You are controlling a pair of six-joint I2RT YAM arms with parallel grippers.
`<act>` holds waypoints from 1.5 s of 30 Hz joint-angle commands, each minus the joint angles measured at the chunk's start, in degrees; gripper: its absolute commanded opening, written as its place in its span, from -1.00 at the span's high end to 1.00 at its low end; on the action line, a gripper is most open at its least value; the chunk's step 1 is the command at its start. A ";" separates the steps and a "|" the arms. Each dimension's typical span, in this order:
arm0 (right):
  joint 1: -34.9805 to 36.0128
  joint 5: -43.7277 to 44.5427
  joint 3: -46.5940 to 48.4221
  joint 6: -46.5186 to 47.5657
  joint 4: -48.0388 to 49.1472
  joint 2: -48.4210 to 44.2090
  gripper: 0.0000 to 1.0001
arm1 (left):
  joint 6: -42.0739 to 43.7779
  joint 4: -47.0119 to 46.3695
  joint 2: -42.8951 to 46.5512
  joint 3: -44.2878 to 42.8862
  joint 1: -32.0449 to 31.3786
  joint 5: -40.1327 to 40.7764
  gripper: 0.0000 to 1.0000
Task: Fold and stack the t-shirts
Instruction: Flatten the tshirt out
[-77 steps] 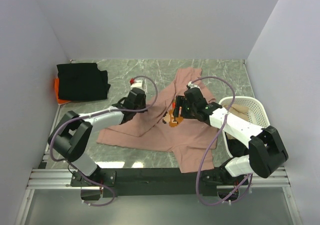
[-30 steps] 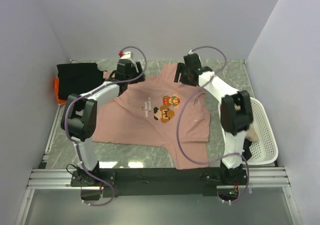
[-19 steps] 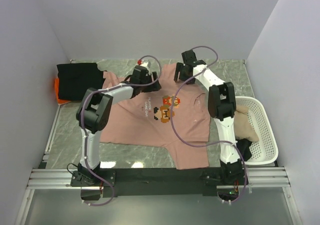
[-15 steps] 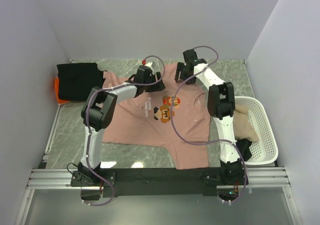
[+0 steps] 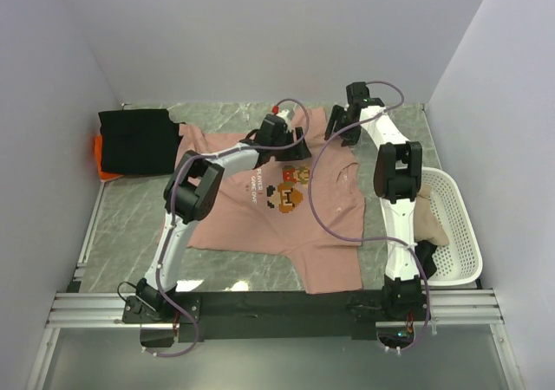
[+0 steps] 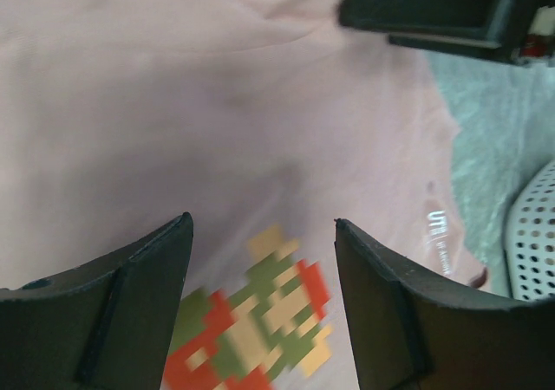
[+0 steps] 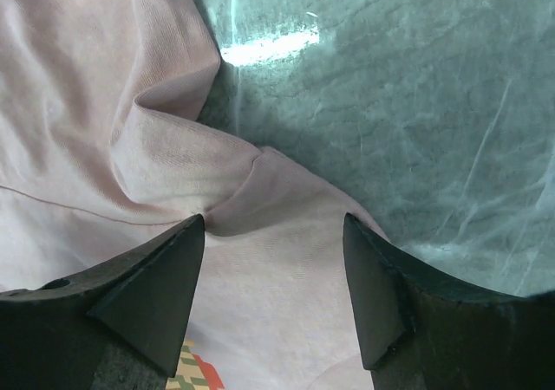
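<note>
Showing the whole table (image 5: 130, 225), the top view alone places the pink tee (image 5: 251, 217) spread flat at centre, print up. The black tee (image 5: 139, 139) lies folded on the orange tee (image 5: 100, 163) in the far left corner, and the basket (image 5: 464, 234) stands at right. Both arms reach far forward. The left gripper (image 5: 293, 147) and right gripper (image 5: 334, 130) hover over the pink tee's far edge, near each other.

Left wrist view: fingers (image 6: 130, 312) stand wide apart, holding nothing, above smooth pink cloth and the pixel print. The right gripper shows at top right.

Right wrist view: fingers (image 7: 139, 295) likewise spread and empty, above a rumpled fold at the pink tee's edge beside bare table.
</note>
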State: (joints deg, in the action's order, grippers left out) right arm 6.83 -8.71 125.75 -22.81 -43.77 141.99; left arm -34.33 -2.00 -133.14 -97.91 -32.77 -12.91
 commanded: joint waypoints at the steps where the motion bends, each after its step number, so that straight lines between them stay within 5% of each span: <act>1: 0.20 -1.23 0.99 1.27 -1.67 0.66 -0.43 | -1.62 -0.29 -2.81 -5.18 -1.33 -2.47 -0.44; 5: -0.32 0.01 0.63 1.89 -2.46 -0.92 -0.43 | -2.50 0.51 -5.46 -8.96 -2.12 -3.79 -0.44; 13: -1.12 6.24 -15.71 2.33 5.89 -14.28 -0.46 | -2.15 -0.02 -4.76 -9.06 -3.17 -3.18 -0.44; 25: -1.29 14.60 -7.73 6.46 0.10 -9.82 -0.46 | -0.83 -0.46 0.51 -4.05 -3.17 -2.12 -0.44; 45: -0.59 8.80 -6.93 9.27 -5.27 -5.06 -0.21 | 0.14 -0.11 4.29 -2.03 -3.17 -1.68 -0.44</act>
State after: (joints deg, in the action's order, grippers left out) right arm 5.87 0.86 116.25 -14.94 -46.72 136.07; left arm -35.31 -1.56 -132.57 -98.85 -35.73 -14.72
